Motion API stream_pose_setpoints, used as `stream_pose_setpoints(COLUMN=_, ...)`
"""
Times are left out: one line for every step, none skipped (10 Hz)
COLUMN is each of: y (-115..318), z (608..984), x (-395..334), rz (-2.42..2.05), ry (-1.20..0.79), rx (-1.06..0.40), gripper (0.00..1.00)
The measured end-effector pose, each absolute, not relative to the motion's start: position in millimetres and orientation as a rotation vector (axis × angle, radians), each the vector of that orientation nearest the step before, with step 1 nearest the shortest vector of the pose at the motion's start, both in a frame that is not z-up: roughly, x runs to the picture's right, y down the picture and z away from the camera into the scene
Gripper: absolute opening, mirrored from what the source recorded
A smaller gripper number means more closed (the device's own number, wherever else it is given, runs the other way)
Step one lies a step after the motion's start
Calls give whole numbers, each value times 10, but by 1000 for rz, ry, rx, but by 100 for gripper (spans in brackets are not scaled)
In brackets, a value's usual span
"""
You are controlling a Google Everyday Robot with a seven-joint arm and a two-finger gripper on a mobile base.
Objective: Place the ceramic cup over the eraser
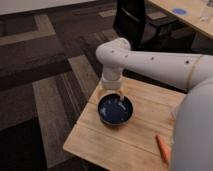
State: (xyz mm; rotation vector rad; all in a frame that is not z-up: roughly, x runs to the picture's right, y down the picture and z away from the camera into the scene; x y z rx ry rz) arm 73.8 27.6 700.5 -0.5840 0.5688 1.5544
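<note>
- Camera view: gripper hangs over the dark blue bowl, at its far rim; whether it grasps anything cannot be told.
- No black oblong eraser in sight; locate it first, then lower the cream ceramic cup squarely.

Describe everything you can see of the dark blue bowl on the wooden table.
The dark blue bowl is round and fairly shallow, with a glossy inside that looks glazed. It stands upright on the light wooden table, toward the left end in the view. Only a pale glint shows inside it. The tool hangs over its rear rim; whether they touch cannot be told. The orange stick lies well apart.
</note>
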Motion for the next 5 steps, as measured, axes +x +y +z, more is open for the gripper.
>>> stream_pose_setpoints(y=280, z=7002, x=701, rz=1551, ry=565, rx=-589, gripper=65)
stream_pose_setpoints(y=281, z=7004, x=730, rz=1553, ry=568, rx=-586, gripper=65)
stream_pose_setpoints(y=278, z=7006, x=712, rz=1551, ry=567, rx=-586, gripper=65)
stream_pose_setpoints(y=280, z=7005, x=701, rz=1549, ry=565, rx=-588, gripper=65)
stream_pose_setpoints(y=287, z=7011, x=710, rz=1550, ry=567, rx=-588, gripper=65)
